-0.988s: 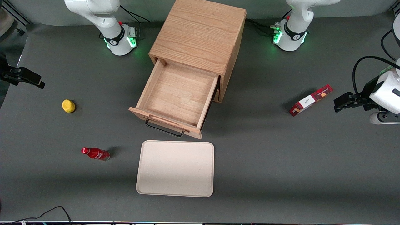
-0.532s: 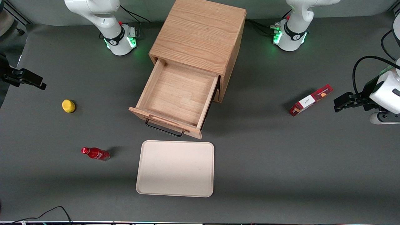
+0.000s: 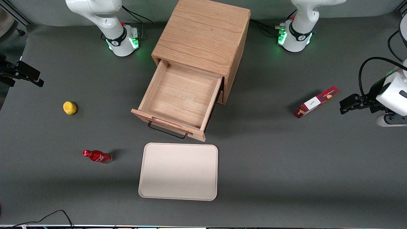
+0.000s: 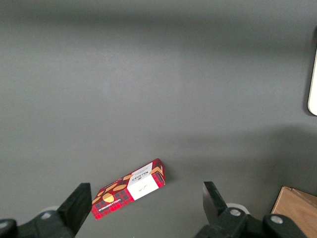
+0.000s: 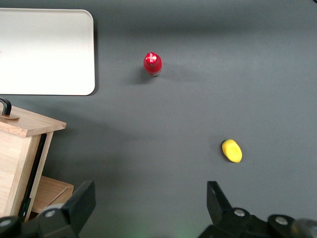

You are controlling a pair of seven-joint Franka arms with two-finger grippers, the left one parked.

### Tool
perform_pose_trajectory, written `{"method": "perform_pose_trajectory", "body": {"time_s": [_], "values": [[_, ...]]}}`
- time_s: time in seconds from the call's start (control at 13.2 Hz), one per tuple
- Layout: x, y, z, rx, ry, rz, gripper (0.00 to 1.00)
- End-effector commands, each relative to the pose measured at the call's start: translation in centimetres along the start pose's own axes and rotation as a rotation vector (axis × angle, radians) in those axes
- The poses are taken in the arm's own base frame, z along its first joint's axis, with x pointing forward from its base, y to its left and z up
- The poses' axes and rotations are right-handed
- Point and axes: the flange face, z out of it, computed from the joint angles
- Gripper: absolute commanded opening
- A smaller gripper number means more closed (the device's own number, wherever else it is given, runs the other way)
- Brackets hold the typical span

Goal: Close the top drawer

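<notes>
Cabinet: oak, mid-table, front facing the front camera.
Top drawer: pulled well out of the cabinet, nothing inside; black handle on its front.
Tray: bare, just in front of the drawer.
Gripper: fingers spread wide, holding nothing, high over the table at the working arm's end.
Box: red, toward the parked arm's end.
Bottle: red, upright.
Lemon: near the gripper.

pincer spread, at working arm's table edge | top drawer front: tray just nearer the camera
</notes>
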Motion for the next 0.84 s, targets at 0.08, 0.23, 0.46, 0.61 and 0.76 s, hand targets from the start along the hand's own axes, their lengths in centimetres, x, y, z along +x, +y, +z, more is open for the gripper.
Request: {"method": "perform_pose_trajectory", "body": {"time_s": [0.08, 0.23, 0.46, 0.61, 0.76], "values": [[0.9, -0.8, 0.3, -0.006, -0.016, -0.036, 1.0], [0.8, -3.2, -0.5, 0.013, 0.001, -0.078, 1.0], [0.5, -8.7, -1.6, 0.054, 0.025, -0.176, 1.0], [0.4, -12.2, -1.9, 0.099, 0.036, -0.235, 1.0], [0.9, -14.7, -1.0, 0.269, -0.001, -0.271, 1.0]]}}
